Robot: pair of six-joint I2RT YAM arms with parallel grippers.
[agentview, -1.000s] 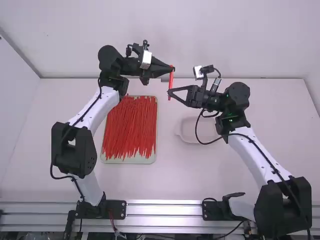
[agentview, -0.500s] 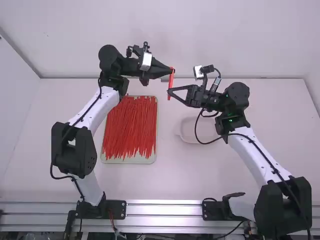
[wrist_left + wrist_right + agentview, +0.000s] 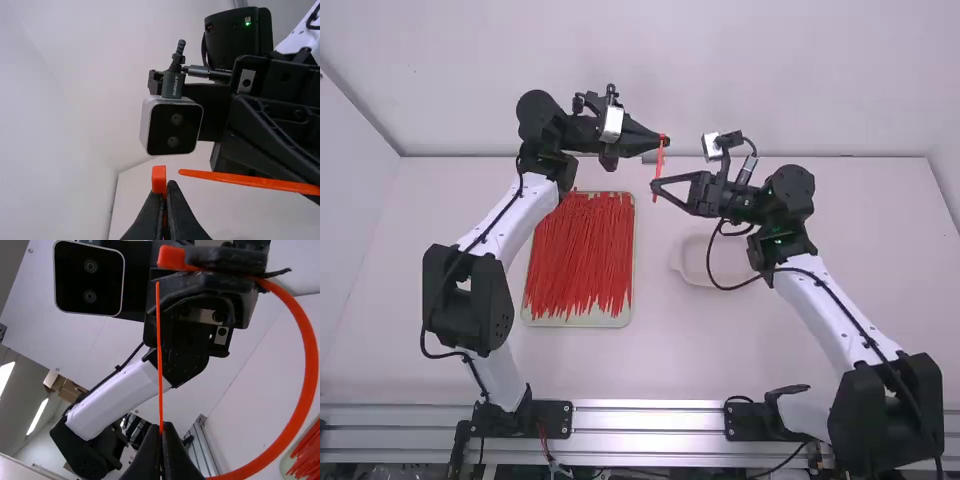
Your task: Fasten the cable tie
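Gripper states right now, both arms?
Left gripper: closed on the cable tie at its head.
Right gripper: closed on the same tie's thin tail.

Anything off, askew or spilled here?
Nothing stands out. Spare ties lie tidy in the tray. The left claw holds the cable tie by its head, the right claw by its tail; the tip is not yet threaded.
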